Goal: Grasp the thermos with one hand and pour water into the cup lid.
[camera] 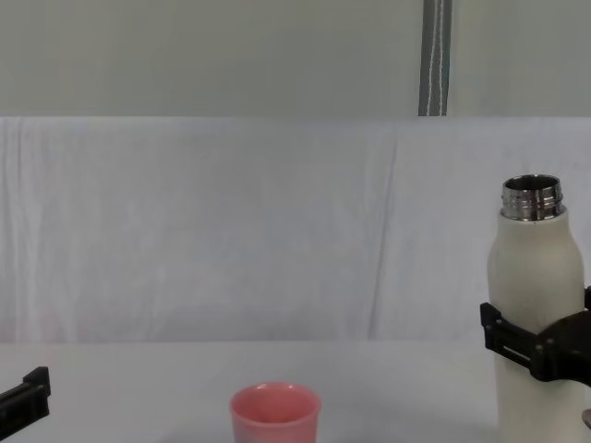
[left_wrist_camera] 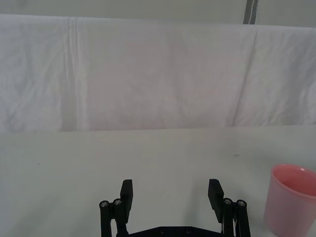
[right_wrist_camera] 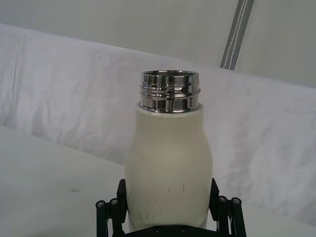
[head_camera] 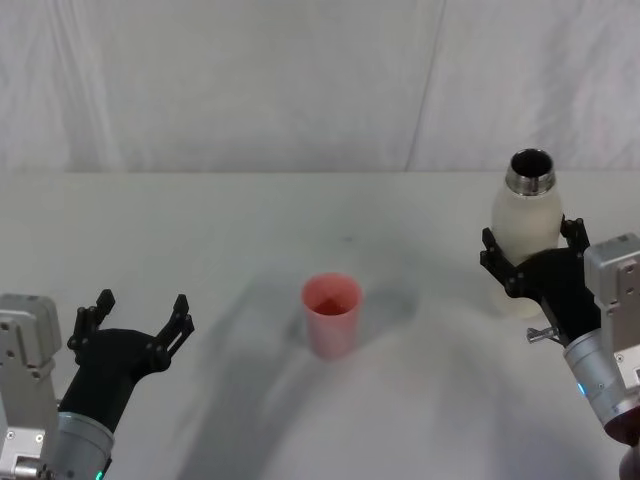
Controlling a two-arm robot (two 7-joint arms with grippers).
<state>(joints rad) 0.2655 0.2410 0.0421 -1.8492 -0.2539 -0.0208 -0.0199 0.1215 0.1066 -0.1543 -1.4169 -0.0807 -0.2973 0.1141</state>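
Observation:
The thermos (head_camera: 525,225) is a tall cream-white bottle with an uncapped steel neck, standing upright at the right of the table. My right gripper (head_camera: 532,240) is shut on its lower body, one finger pressed against each side. The right wrist view shows the thermos (right_wrist_camera: 168,163) seated deep in the right gripper (right_wrist_camera: 168,193). The cup lid (head_camera: 331,312), a small pink cup, stands upright mid-table, well to the left of the thermos. My left gripper (head_camera: 135,315) hangs open at the near left and holds nothing. The left wrist view has the cup lid (left_wrist_camera: 291,197) off to one side.
A white cloth covers the table (head_camera: 200,230) and runs up the back wall. In the chest view the thermos (camera: 536,277) stands far taller than the cup lid (camera: 274,417), with bare cloth between them.

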